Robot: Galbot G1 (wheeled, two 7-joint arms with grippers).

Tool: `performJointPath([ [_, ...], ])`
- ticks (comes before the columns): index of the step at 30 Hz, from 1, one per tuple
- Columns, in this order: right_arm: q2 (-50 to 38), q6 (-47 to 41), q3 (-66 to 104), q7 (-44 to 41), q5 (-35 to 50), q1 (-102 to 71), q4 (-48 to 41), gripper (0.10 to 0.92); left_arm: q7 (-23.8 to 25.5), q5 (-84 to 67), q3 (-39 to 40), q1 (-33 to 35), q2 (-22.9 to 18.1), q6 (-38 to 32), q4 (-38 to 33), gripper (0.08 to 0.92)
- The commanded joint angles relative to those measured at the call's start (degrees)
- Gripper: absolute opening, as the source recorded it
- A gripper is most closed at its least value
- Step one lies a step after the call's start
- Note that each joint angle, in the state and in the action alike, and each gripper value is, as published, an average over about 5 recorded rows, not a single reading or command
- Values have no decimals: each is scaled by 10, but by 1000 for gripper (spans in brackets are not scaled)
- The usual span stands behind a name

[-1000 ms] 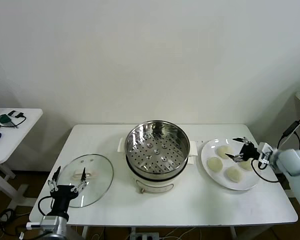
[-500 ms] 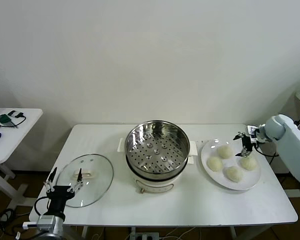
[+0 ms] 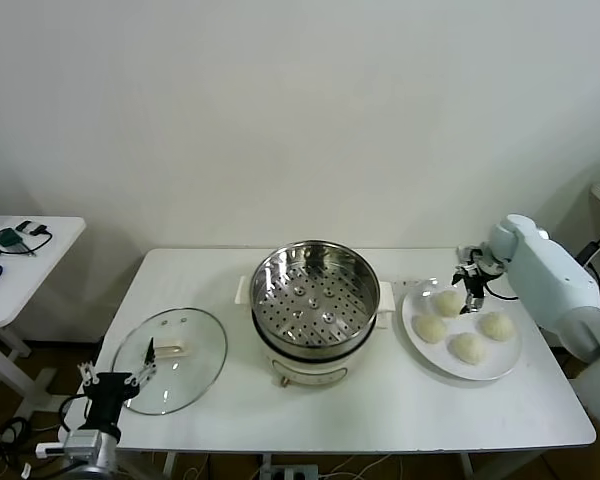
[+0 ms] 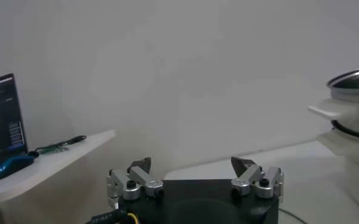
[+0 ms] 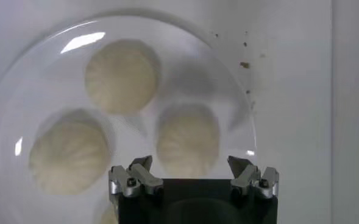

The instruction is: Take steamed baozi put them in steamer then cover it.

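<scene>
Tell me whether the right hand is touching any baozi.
Apart. The right wrist view shows the open right hand above a baozi, neither fingertip touching it.

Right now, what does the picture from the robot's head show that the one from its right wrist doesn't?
Only the head view shows the steamer, the glass cover lying on the table, and the left gripper in the air by that cover.

Both views show dark specks beside the plate.

Both show the open right gripper above the plate and the baozi.
</scene>
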Motion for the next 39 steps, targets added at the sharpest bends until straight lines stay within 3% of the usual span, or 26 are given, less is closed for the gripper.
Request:
performJointPath([
  [1,33,7,9,-2,-48,12,-42,823,0,-2,-3,0,2,-1,2,823],
  [10,36,14,51,9,-89,8,-57,818,0,-2,-1,-1,3,-3,3,823],
  [21,40,15,60,7,-94,7,-57,698,0,-1,-1,1,4,-3,1,823],
  [28,31,23,59,-2,-89,11,-35,679,0,-2,-3,7,3,-5,-3,823],
  [33,-15,29,-14,-24,-21,23,53,679,0,-6,-7,16,3,-7,-10,823],
  [39,-89,30,-177,-46,119,108,227,679,-1,-10,-10,25,3,-8,-19,823],
])
